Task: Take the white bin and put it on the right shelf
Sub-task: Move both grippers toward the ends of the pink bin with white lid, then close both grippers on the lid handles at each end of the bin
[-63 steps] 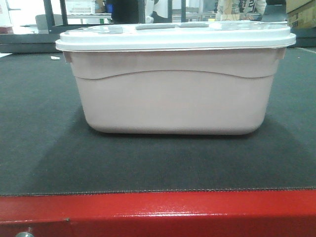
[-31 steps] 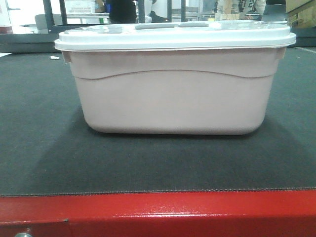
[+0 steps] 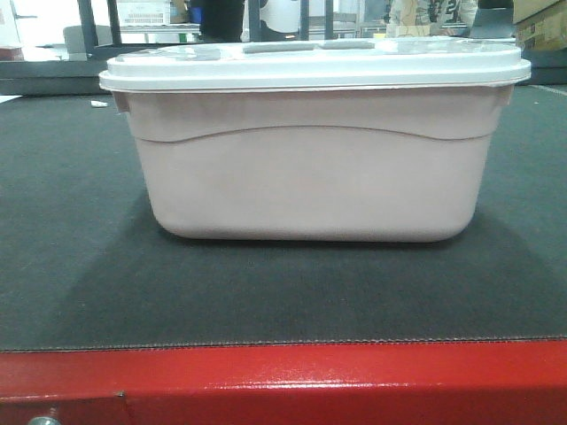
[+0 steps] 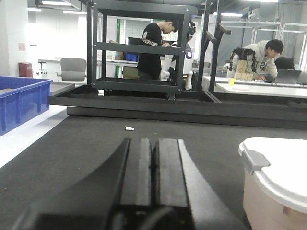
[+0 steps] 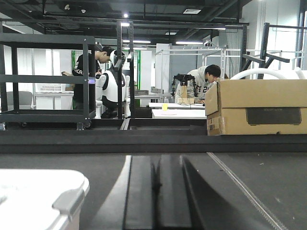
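Blue crate [image 4: 21,103] well left of left gripper [image 4: 153,143]; paper scrap [image 4: 129,128] just ahead, black rack [image 4: 139,48] beyond. Cardboard box [image 5: 259,108] ahead-right of right gripper [image 5: 156,160]. Dark mat [image 4: 72,143] beneath both.

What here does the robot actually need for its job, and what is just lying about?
For the job: white bin; left hand and right hand, both shut, neither touching the bin.

Lying about: blue crate; cardboard box; paper scrap; black rack.
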Robot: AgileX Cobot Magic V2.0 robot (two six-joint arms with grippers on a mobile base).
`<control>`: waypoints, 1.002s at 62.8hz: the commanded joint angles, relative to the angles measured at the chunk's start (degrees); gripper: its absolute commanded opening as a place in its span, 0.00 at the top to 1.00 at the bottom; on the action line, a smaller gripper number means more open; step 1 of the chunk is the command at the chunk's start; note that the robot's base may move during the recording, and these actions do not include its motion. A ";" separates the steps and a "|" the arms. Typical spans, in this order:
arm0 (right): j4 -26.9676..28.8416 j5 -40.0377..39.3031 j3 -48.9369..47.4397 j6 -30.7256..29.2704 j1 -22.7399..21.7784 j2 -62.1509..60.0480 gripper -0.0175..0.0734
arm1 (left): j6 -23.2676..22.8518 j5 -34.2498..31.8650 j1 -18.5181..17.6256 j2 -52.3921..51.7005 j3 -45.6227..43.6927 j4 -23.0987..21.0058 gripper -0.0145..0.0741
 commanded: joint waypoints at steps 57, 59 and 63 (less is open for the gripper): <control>29.97 42.31 -42.72 -6.72 -0.33 49.26 0.16 | 16.33 32.12 -2.85 60.53 -46.47 -37.29 0.35; 32.20 44.37 -44.79 -8.51 -0.33 51.15 0.16 | 18.48 34.35 -1.92 62.58 -47.93 -40.11 0.35; 35.75 47.60 -48.44 -11.43 -0.38 54.54 0.16 | 22.22 39.27 0.28 66.27 -50.14 -45.77 0.35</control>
